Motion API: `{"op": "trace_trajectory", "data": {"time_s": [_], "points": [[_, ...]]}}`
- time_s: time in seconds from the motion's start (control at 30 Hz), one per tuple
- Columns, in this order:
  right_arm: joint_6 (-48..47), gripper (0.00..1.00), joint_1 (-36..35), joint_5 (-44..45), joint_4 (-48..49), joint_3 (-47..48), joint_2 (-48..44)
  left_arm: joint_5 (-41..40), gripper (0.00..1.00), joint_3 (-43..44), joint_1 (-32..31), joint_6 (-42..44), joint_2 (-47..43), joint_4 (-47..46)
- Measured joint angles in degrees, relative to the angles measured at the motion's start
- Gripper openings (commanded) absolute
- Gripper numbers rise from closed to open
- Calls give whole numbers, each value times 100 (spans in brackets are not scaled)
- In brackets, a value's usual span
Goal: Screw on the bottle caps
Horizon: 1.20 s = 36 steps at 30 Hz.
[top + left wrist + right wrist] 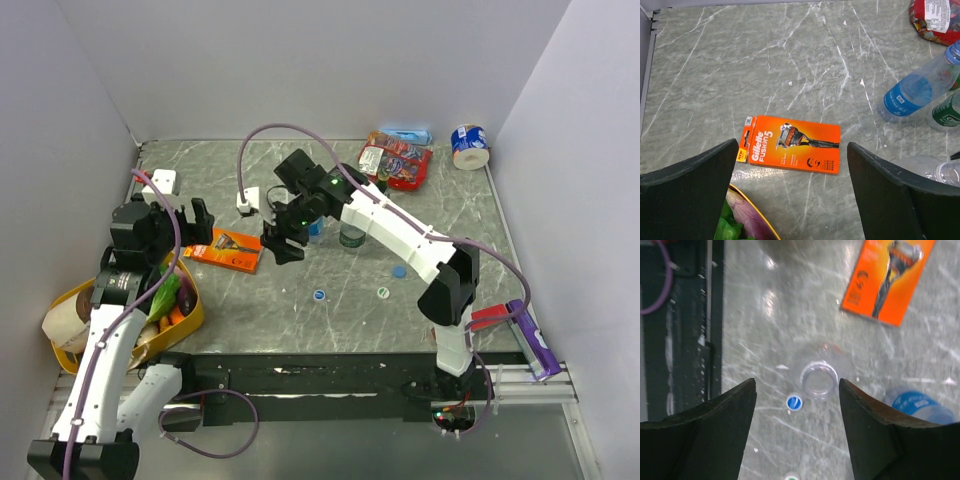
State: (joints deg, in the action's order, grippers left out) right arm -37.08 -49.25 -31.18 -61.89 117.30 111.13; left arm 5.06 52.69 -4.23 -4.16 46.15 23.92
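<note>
Three loose closures lay on the table [450, 200]: one plain blue cap [399, 270], one blue-rimmed cap [320, 295], one green-rimmed cap [383, 291]. The right gripper [797, 382], jaws apart, hovered over one clear bottle [819, 379] with an open mouth, near one blue-labelled bottle [920, 405] and apparently one green bottle [946, 114]. The left gripper [792, 145] stood spread wide.

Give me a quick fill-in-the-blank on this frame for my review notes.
1. The razor pack is coloured ___.
2. The left pincer has its jaws ___.
3. The cap nearest the clear bottle has a ___ rim.
Missing words: orange; open; blue.
</note>
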Motion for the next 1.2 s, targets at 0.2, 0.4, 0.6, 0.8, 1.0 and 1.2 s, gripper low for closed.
{"op": "trace_trajectory", "data": {"time_s": [0.2,0.4,0.6,0.8,1.0,1.2], "points": [[52,63,0,474,125,-151,138,186,96,-94,114,-131,-35,-7],[133,49,0,619,258,-151,236,321,96,-138,160,-157,-33,-4],[181,31,-22,680,308,-151,238,485,96,-284,168,-146,-37,-31],[212,18,-28,656,321,-149,214,1438,96,-804,179,173,-153,-236],[96,15,70,516,83,-136,-136,2983,96,-1569,179,704,-498,-743],[59,13,319,415,-321,400,-496,4240,96,-1810,179,957,-492,-1338]]}}
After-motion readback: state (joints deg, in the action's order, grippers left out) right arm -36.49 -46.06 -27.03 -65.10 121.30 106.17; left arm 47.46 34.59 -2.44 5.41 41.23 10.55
